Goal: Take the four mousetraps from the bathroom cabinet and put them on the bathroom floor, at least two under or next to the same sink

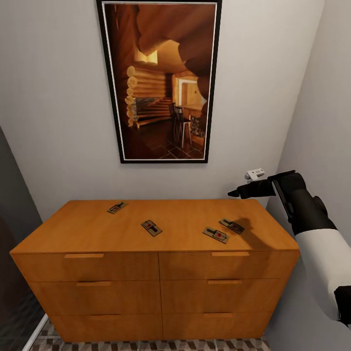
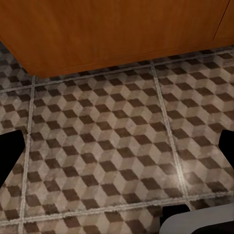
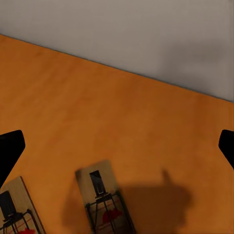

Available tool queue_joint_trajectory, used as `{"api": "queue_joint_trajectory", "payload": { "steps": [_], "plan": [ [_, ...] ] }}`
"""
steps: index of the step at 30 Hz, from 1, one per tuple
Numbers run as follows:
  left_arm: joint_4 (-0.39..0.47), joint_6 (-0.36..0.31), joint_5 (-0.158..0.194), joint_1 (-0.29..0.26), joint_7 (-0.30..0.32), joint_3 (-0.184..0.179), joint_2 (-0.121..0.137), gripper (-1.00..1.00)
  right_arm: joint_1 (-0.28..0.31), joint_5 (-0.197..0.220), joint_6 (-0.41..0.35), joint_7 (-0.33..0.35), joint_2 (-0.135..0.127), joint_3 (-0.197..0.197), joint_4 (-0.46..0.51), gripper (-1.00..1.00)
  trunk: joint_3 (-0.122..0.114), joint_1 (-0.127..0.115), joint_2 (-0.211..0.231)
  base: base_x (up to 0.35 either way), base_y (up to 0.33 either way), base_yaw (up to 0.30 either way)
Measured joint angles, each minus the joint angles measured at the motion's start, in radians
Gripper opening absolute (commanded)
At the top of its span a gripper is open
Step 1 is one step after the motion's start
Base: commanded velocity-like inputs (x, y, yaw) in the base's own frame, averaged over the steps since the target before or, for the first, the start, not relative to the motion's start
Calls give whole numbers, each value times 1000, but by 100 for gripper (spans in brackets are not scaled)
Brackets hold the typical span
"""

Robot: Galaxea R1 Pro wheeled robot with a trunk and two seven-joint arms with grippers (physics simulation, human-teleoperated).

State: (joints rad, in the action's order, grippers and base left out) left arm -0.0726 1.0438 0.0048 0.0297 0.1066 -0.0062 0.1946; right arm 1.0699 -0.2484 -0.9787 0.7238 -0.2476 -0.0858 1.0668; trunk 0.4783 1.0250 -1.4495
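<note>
Several mousetraps lie flat on the cabinet (image 1: 87,229) top: one at the back left (image 1: 117,207), one near the middle (image 1: 151,227), and two close together at the right (image 1: 216,235) (image 1: 232,225). My right gripper (image 1: 234,193) hovers open above the right pair, apart from them. In the right wrist view its fingertips (image 3: 9,151) stand wide apart over the cabinet top (image 3: 122,112), with one mousetrap (image 3: 103,202) and part of another (image 3: 17,209) below. My left gripper (image 2: 117,151) is open and empty over the bathroom floor (image 2: 107,146) by the cabinet's base (image 2: 122,34).
A tall framed picture (image 1: 163,80) hangs on the wall behind the cabinet. A side wall runs close along the cabinet's right end. A dark panel (image 1: 9,219) stands at the left. Patterned floor (image 1: 146,345) shows below the drawers.
</note>
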Motion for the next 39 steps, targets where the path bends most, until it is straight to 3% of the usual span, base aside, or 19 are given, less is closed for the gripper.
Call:
{"api": "queue_joint_trajectory", "payload": {
  "steps": [13,22,39],
  "plan": [
    [1,0,0,0,0,0,0,100,-1,2,0,1,-5,1,-10,100,0,0,0,0,0,0],
    [1,-11,-1,0,2,1,0,100,-1,2,0,24,-29,2,-45,100,0,0,0,0,0,0],
    [2,-13,-1,0,2,1,0,100,-2,1,1,40,-33,2,-108,100,0,0,0,0,0,0]
  ]
}}
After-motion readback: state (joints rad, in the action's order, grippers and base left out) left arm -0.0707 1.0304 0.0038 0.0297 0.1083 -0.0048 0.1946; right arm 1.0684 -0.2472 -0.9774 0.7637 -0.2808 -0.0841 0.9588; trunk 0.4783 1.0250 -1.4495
